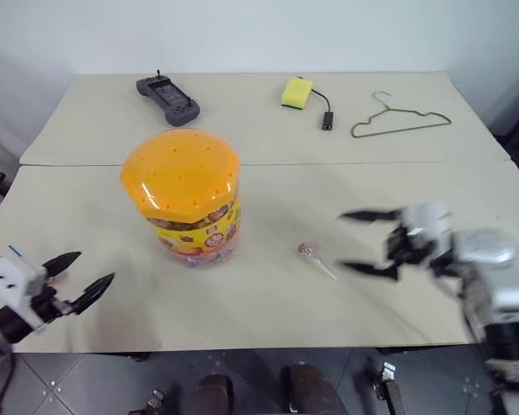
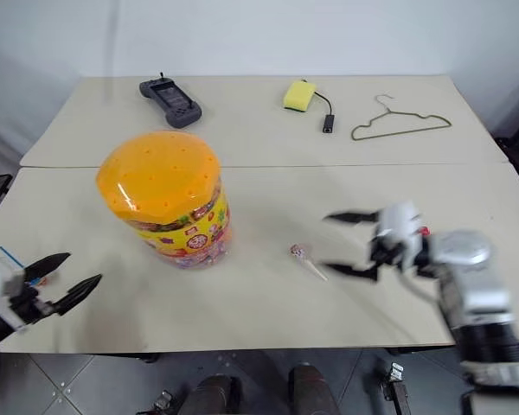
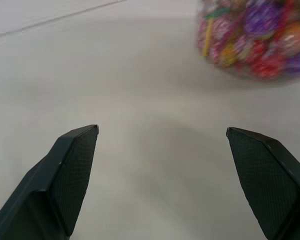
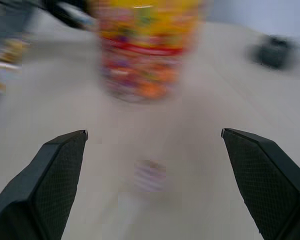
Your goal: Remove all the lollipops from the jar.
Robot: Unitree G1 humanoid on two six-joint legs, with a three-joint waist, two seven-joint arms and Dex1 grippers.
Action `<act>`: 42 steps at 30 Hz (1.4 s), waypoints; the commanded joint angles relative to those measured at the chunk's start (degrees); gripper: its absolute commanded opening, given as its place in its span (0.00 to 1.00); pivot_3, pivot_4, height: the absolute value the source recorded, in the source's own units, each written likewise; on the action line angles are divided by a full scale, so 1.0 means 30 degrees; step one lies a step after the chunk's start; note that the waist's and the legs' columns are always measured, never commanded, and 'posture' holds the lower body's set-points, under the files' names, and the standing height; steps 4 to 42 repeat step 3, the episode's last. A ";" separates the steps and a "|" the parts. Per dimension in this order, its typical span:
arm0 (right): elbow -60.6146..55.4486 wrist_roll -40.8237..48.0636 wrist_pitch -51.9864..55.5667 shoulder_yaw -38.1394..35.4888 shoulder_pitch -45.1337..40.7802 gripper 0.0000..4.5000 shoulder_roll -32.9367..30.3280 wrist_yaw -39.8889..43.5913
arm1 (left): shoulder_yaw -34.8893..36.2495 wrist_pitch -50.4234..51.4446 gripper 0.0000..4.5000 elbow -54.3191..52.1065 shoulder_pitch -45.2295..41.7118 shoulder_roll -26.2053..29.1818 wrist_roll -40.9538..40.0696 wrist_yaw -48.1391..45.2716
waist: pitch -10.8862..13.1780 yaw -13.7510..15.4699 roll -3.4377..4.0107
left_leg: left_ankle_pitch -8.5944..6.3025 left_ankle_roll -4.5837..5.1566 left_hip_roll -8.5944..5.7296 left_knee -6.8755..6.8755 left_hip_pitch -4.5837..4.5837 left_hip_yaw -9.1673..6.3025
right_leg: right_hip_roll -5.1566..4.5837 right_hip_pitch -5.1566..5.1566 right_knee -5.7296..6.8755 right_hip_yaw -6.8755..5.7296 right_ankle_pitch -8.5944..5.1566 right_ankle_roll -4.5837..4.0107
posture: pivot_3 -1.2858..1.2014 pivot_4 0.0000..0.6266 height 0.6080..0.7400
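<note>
The jar [image 1: 186, 194] stands upright on the left half of the table, a clear cylinder with an orange dotted lid and a yellow-red label; it is full of coloured candies [image 3: 255, 35]. One lollipop [image 1: 309, 252] in a pink wrapper on a white stick lies on the table to the jar's right. My right gripper [image 1: 341, 240] hovers just right of that lollipop, pointing left at it, open and empty; the lollipop [image 4: 150, 176] lies between and ahead of its fingers. My left gripper [image 1: 95, 268] is open and empty near the front left table edge. A thin blue stick [image 2: 9, 257] shows beside it.
At the back of the table lie a dark handheld controller [image 1: 167, 98], a small yellow box [image 1: 297, 92] with a black cable, and a green wire hanger [image 1: 398, 119]. A seam [image 1: 329, 162] runs across the tabletop behind the jar. The front edge is close to both hands.
</note>
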 commanded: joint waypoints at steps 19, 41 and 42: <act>0.2079 -0.1557 -0.2772 -0.0930 0.0039 1.00 0.0518 -0.1307 | -0.0700 -0.1332 0.97 -0.1054 -0.0244 -0.0274 0.1611 0.1939 | 0.0009 0.0288 0.0012 | -0.0003 0.0048 -0.0042 0.0052 -0.0005 0.0020 | -0.0047 0.0020 -0.0027 0.0017 0.0036 0.0062 | 0.52 0.24 1.00; 0.2079 -0.1557 -0.2772 -0.0930 0.0039 1.00 0.0518 -0.1307 | -0.0700 -0.1332 0.97 -0.1054 -0.0244 -0.0274 0.1611 0.1939 | 0.0009 0.0288 0.0012 | -0.0003 0.0048 -0.0042 0.0052 -0.0005 0.0020 | -0.0047 0.0020 -0.0027 0.0017 0.0036 0.0062 | 0.52 0.24 1.00; 0.2079 -0.1557 -0.2772 -0.0930 0.0039 1.00 0.0518 -0.1307 | -0.0700 -0.1332 0.97 -0.1054 -0.0244 -0.0274 0.1611 0.1939 | 0.0009 0.0288 0.0012 | -0.0003 0.0048 -0.0042 0.0052 -0.0005 0.0020 | -0.0047 0.0020 -0.0027 0.0017 0.0036 0.0062 | 0.52 0.24 1.00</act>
